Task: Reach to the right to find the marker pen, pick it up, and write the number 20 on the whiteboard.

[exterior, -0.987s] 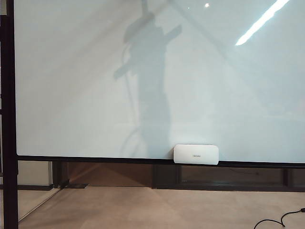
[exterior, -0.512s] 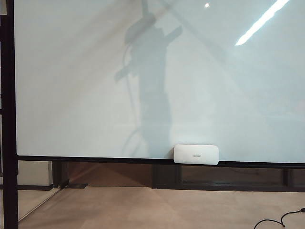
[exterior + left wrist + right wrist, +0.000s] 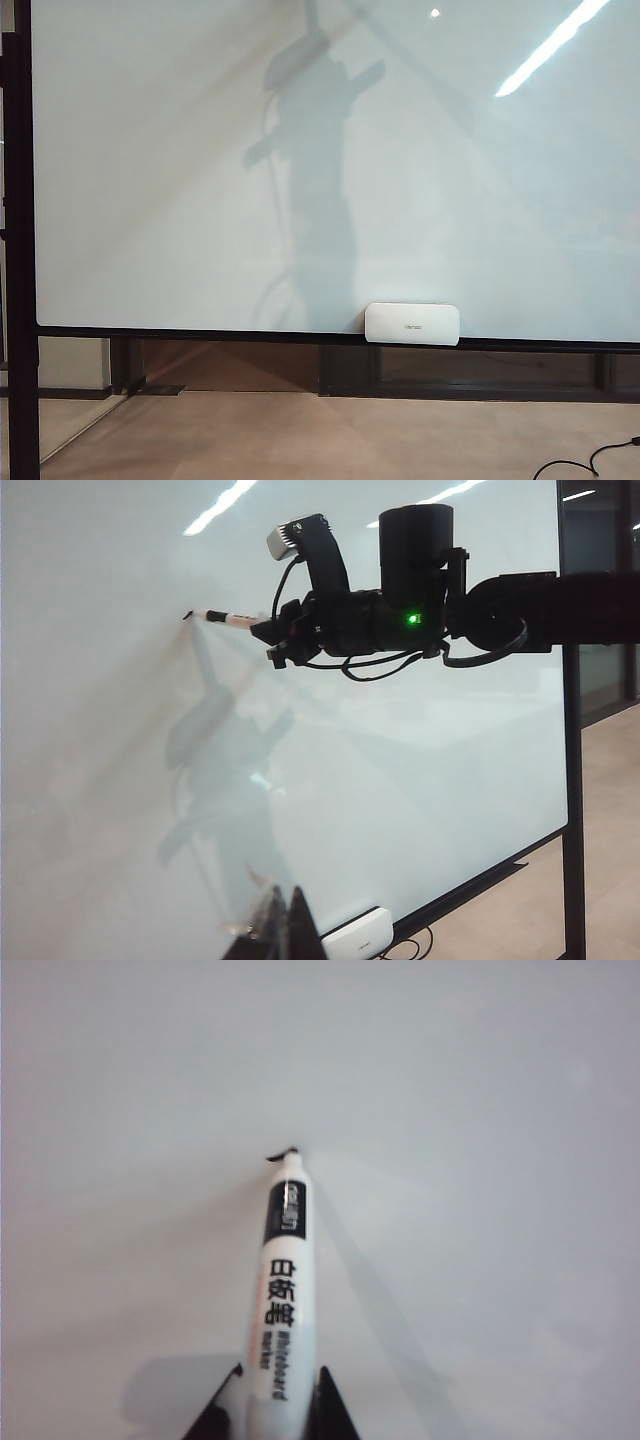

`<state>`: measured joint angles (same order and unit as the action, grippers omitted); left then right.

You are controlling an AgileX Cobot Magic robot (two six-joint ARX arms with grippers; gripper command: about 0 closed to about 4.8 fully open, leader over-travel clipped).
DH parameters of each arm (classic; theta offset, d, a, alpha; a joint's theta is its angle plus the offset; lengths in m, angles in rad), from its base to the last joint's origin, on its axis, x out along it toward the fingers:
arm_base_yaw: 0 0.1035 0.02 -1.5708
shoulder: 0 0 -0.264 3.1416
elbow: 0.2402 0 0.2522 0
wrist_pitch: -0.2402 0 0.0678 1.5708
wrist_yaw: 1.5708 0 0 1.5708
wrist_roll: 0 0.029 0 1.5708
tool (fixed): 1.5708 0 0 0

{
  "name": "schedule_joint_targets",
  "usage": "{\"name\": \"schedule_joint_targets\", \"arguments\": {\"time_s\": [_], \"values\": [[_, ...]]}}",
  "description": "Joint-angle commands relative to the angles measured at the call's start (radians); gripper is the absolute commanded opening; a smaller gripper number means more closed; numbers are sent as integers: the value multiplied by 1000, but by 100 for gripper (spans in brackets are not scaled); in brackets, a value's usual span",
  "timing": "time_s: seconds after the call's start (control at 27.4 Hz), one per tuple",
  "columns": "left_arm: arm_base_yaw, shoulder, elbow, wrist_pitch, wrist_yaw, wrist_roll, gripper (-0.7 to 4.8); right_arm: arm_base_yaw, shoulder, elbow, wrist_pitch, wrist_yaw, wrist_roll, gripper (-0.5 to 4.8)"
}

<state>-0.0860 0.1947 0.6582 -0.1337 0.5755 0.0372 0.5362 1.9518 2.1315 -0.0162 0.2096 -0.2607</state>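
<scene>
Dim, soft frames — ceiling-light glare and arm shadow on the whiteboard (image 3: 150, 200).

We see the marker pen (image 3: 283, 1290) clamped between the two dark fingertips (image 3: 222, 1415) of the right pincer (image 3: 272, 1410), pale barrel with black lettering and a dark band near the nib. Nib touches the whiteboard (image 3: 480, 1110). A short black stroke (image 3: 283, 1153) sits at the tip. The pen's faint shadow falls on the glossy surface beside it.

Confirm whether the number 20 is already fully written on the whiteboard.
No: the right gripper holds the marker pen tip at the whiteboard, with only one tiny black mark there.
</scene>
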Motion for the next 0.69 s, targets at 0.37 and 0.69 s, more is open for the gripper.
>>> {"name": "schedule_joint_targets", "arguments": {"time_s": [0.37, 0.69], "values": [[0, 0, 2, 10, 1, 13, -5, -7, -15, 7, -44, 206, -3, -1], [0, 0, 2, 10, 0, 16, -5, -7, -11, 7, -140, 191, 3, -1]]}}
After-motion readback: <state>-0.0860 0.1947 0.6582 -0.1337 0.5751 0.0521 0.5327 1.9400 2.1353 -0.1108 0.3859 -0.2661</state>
